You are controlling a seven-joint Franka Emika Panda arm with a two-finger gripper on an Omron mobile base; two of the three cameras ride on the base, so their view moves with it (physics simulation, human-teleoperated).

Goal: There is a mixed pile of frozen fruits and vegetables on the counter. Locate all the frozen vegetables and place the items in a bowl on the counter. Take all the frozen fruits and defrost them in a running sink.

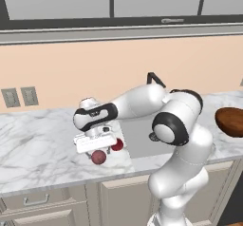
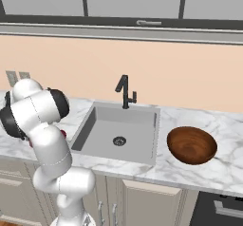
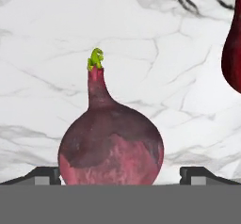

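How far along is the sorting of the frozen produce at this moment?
Nothing looks done: the bowl is empty and the sink holds no fruit. In hand: the open gripper straddles the pinkish-purple vegetable on the counter, not yet closed. Left: carrying it to the bowl, then moving the fruits, such as the dark red one, to the sink.

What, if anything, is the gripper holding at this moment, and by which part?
Nothing is held: the gripper is open, one fingertip on either side of the pinkish-purple vegetable lying on the counter, not closed on it.

Glossy white rounded arm with dark, seemingly black joints.
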